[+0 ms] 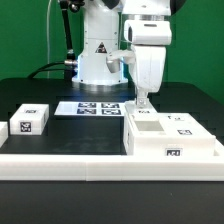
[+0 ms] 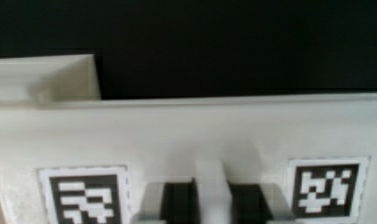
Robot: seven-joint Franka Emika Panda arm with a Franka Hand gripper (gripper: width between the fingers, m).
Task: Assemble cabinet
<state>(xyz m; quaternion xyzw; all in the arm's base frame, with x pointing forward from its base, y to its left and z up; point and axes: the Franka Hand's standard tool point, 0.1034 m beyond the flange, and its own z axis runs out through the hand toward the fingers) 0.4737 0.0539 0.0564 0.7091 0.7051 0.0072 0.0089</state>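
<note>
The cabinet (image 1: 172, 135) is a large white box with square tags, lying at the exterior view's right behind the long white rail. My gripper (image 1: 143, 102) points straight down with its tips at the cabinet's upper face, near its far left corner. In the wrist view the cabinet (image 2: 203, 130) fills the lower half of the picture, and two of its tags flank my gripper (image 2: 211, 200). The dark fingers (image 2: 176, 200) stand close together, shut, with only a narrow white strip between them. Whether that strip is pinched I cannot tell.
A small white tagged cube (image 1: 28, 120) sits at the exterior view's left. The marker board (image 1: 95, 107) lies flat in front of the robot's base. A long white border rail (image 1: 90, 162) runs along the front. In the wrist view another white block (image 2: 43, 80) shows beyond the cabinet's edge.
</note>
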